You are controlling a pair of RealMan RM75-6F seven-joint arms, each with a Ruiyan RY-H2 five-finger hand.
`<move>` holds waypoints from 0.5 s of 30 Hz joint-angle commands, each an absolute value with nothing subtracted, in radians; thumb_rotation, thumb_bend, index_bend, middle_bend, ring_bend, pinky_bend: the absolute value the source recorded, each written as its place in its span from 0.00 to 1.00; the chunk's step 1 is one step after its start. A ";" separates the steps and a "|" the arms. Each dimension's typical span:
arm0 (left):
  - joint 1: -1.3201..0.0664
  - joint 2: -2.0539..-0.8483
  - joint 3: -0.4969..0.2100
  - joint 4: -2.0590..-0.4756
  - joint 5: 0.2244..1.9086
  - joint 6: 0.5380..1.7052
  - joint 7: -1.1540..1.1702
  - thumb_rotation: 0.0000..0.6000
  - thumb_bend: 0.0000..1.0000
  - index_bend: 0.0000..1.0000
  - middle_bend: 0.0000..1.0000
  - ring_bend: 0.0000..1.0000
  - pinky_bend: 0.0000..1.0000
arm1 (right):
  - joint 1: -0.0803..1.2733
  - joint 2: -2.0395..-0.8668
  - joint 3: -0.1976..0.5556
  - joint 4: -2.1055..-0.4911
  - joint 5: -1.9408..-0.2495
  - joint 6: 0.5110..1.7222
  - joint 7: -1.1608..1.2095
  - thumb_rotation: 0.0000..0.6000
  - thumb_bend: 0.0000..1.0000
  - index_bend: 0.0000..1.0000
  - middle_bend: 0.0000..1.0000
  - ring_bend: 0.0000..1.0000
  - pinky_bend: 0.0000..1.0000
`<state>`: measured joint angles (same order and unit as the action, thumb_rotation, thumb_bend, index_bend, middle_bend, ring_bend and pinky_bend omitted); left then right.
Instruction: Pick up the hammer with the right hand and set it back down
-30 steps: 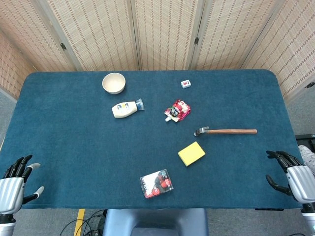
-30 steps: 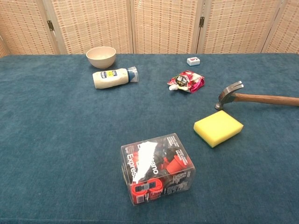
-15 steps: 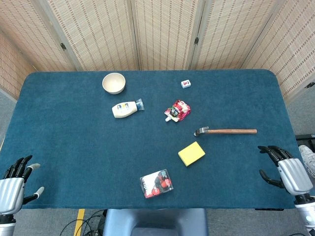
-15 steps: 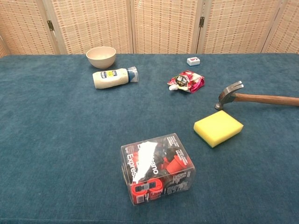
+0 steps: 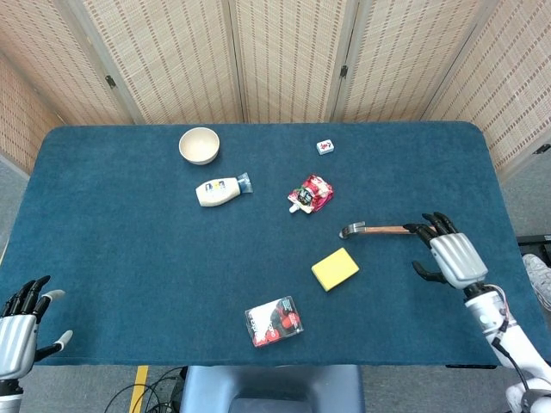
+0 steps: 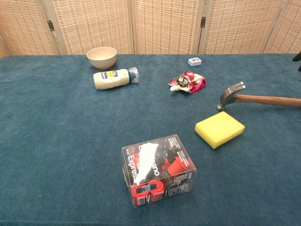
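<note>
Right hand (image 5: 451,255), silver back up, dark fingers (image 5: 433,225) spread and holding nothing, over the far end of the wooden-handled steel claw hammer (image 5: 376,230); contact cannot be told. Hammer flat on the blue cloth-covered table (image 5: 129,241), head toward the soft yellow rectangular sponge (image 5: 335,268) just beside it. Left hand (image 5: 17,323) at the near left table edge, fingers apart, empty. Cream round bowl (image 5: 199,144) well beyond the hammer, upright, nothing visible inside.
</note>
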<state>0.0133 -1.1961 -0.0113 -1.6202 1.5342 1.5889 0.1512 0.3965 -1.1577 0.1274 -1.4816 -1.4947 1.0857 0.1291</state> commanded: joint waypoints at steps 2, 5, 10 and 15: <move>0.016 -1.194 -0.013 -1.620 1.531 1.591 0.151 1.00 0.20 0.32 0.13 0.12 0.21 | 0.482 -1.234 0.167 -1.406 -1.421 0.980 0.090 1.00 0.28 0.20 0.27 0.07 0.06; 0.017 -1.194 -0.013 -1.619 1.528 1.591 0.150 1.00 0.20 0.33 0.13 0.12 0.21 | 0.520 -1.275 0.178 -1.357 -1.382 0.930 0.066 1.00 0.28 0.20 0.27 0.06 0.05; 0.016 -1.194 -0.012 -1.620 1.528 1.586 0.155 1.00 0.20 0.33 0.13 0.12 0.21 | 0.565 -1.340 0.190 -1.279 -1.335 0.878 0.062 1.00 0.29 0.20 0.27 0.05 0.04; 0.015 -1.194 -0.013 -1.621 1.529 1.585 0.157 1.00 0.20 0.34 0.13 0.12 0.21 | 0.599 -1.394 0.192 -1.205 -1.320 0.848 0.074 1.00 0.30 0.25 0.28 0.05 0.04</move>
